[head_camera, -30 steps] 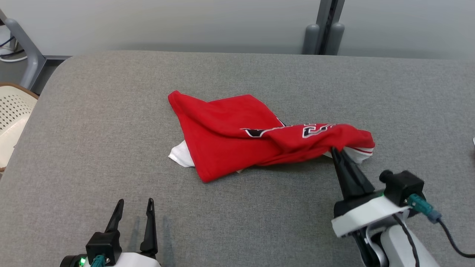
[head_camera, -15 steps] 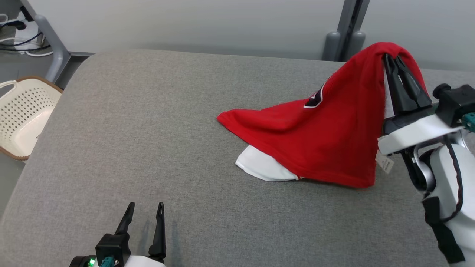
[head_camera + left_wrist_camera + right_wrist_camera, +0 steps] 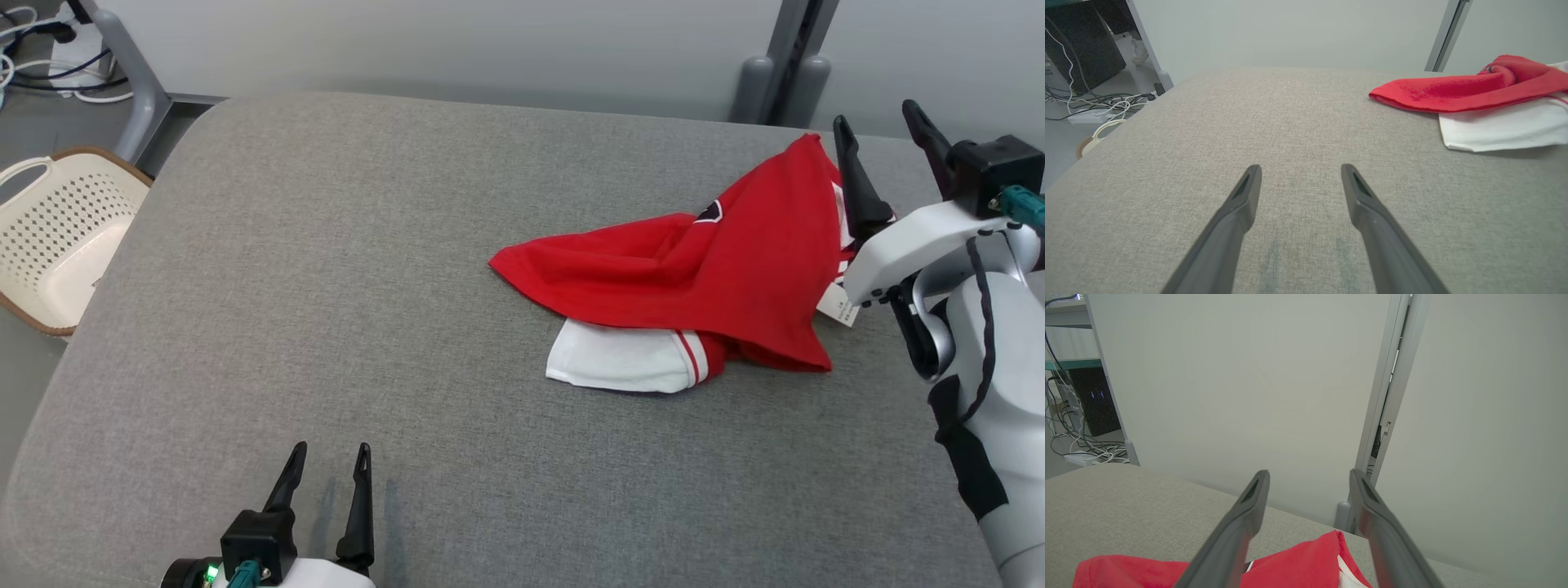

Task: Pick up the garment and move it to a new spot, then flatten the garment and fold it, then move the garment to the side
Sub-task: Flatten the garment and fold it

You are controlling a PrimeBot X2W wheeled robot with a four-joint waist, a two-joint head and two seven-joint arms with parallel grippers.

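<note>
Near edge: left gripper (image 3: 332, 447) spread, empty, low over the grey surface (image 3: 326, 245). The red jersey (image 3: 694, 269) lies crumpled well off to its right, stretching toward the far right. There the right gripper (image 3: 875, 114) hangs wide apart beside the peaked corner, and it's clearly the arm nearer the jersey.

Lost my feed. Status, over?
Left hand open, idle. Right hand open over garment. Garment crumpled, right side of table. Basket beyond left edge.
</note>
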